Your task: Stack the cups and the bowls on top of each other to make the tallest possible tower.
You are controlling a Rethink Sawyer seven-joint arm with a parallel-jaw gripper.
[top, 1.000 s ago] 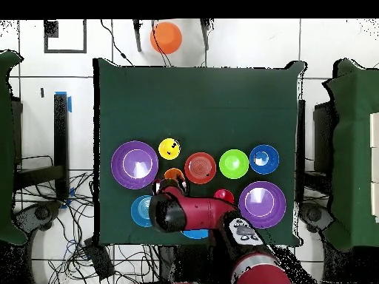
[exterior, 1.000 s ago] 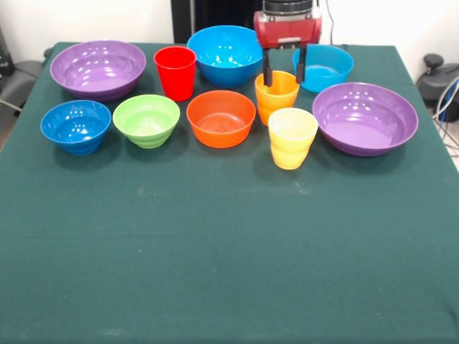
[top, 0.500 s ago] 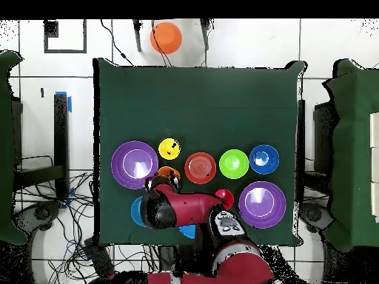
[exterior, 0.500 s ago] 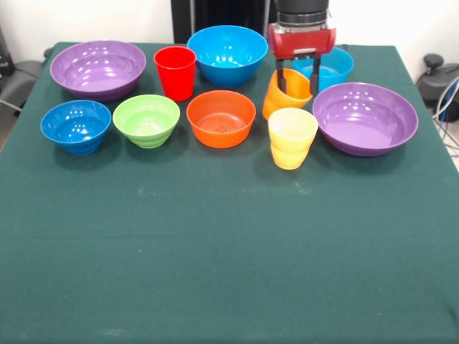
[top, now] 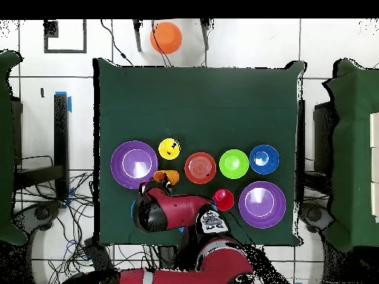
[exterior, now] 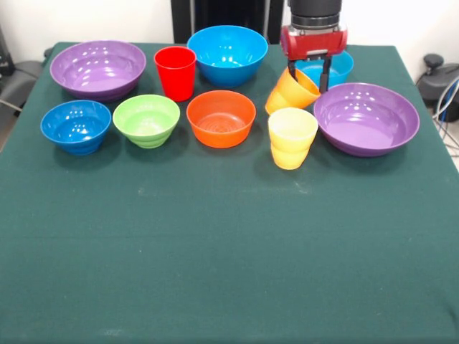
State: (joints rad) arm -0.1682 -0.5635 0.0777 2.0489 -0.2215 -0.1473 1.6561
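Between the black fingers (exterior: 290, 72) of the gripper (exterior: 309, 74), pinched by its rim: the orange cup (exterior: 290, 92), tilted hard, mouth turned up toward the right-hand purple bowl (exterior: 366, 118), base swung toward the orange bowl (exterior: 221, 118). Just in front of that cup, upright on the green table (exterior: 229, 251): the yellow cup (exterior: 292, 137). Behind it, partly hidden by the red wrist: the cyan bowl (exterior: 337, 69). Farther off, past the orange bowl: red cup (exterior: 175, 72), large blue bowl (exterior: 227, 54), green bowl (exterior: 146, 120), dark blue bowl (exterior: 76, 126), second purple bowl (exterior: 98, 69). Nothing stacked yet.
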